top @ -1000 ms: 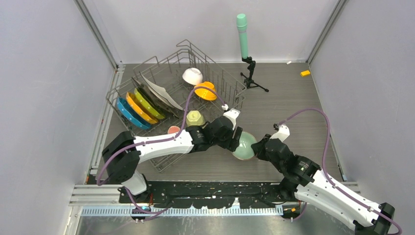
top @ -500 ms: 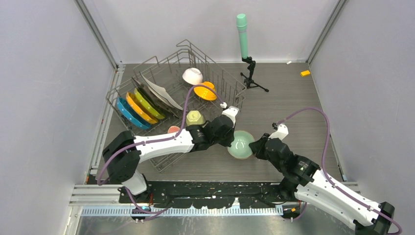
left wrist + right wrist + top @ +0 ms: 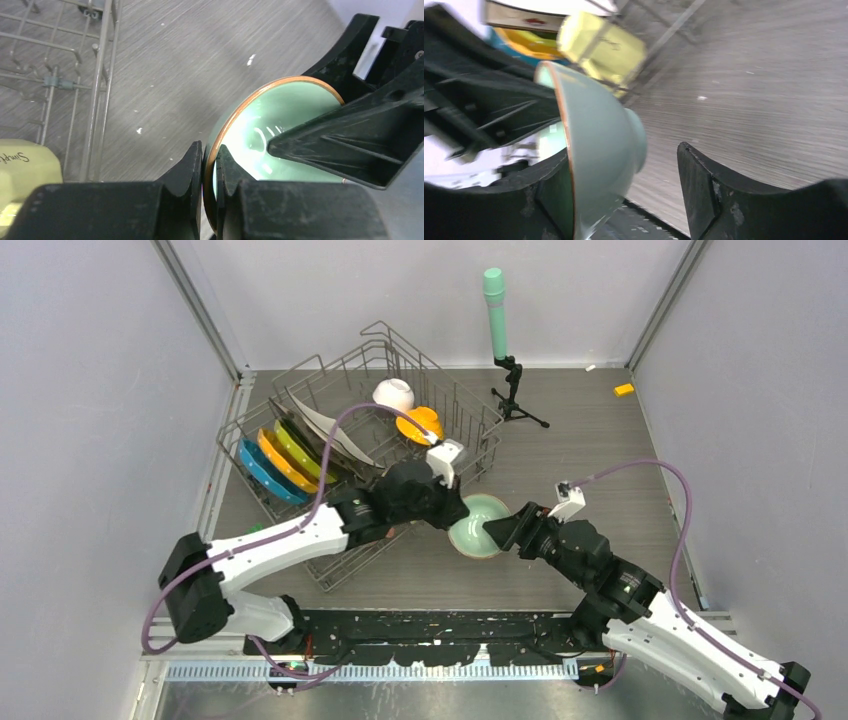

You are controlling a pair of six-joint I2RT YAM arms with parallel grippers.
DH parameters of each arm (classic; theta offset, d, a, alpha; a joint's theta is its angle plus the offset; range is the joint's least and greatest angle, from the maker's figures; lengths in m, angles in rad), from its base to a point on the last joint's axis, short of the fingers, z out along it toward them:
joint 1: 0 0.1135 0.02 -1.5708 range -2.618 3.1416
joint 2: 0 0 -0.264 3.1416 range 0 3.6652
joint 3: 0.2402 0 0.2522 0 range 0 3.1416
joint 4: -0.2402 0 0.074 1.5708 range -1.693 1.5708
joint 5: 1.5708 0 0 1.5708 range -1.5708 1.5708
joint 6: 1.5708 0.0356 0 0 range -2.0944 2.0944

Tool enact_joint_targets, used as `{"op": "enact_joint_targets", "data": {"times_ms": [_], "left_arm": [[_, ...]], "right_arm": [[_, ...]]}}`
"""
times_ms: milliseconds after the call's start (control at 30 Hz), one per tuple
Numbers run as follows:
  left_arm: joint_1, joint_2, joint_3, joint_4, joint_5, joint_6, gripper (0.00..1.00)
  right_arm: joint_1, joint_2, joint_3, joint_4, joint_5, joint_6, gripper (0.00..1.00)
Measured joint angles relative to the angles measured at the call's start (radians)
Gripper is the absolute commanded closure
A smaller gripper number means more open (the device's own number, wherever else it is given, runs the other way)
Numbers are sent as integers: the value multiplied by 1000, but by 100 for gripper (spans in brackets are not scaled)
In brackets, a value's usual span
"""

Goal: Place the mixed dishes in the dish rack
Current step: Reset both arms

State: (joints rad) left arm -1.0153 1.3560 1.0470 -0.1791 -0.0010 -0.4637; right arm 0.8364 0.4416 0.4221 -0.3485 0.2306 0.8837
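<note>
Green bowl [image 3: 478, 530] tilted, just beside dish rack [image 3: 455, 400] | we see L gripper [image 3: 209, 165] clamped on its rim | R gripper [image 3: 621, 155] jaws apart round bowl, one finger clear

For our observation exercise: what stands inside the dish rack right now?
A blue plate, orange plate, yellow-green plate, white square plate, white bowl and orange bowl. The left arm covers the near-middle part of the dish rack, hiding anything there from above.
</note>
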Motion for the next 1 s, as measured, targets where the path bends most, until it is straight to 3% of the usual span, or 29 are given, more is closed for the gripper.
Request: {"op": "enact_joint_targets", "data": {"times_ms": [167, 400, 1000], "left_arm": [[136, -129, -84, 31, 191, -32, 100], [196, -195, -125, 92, 293, -61, 100], [259, -263, -209, 209, 388, -133, 100]], "right_arm": [[0, -26, 59, 87, -106, 9, 28], [-1, -33, 63, 192, -224, 21, 28], [-1, 25, 74, 291, -319, 43, 28]]}}
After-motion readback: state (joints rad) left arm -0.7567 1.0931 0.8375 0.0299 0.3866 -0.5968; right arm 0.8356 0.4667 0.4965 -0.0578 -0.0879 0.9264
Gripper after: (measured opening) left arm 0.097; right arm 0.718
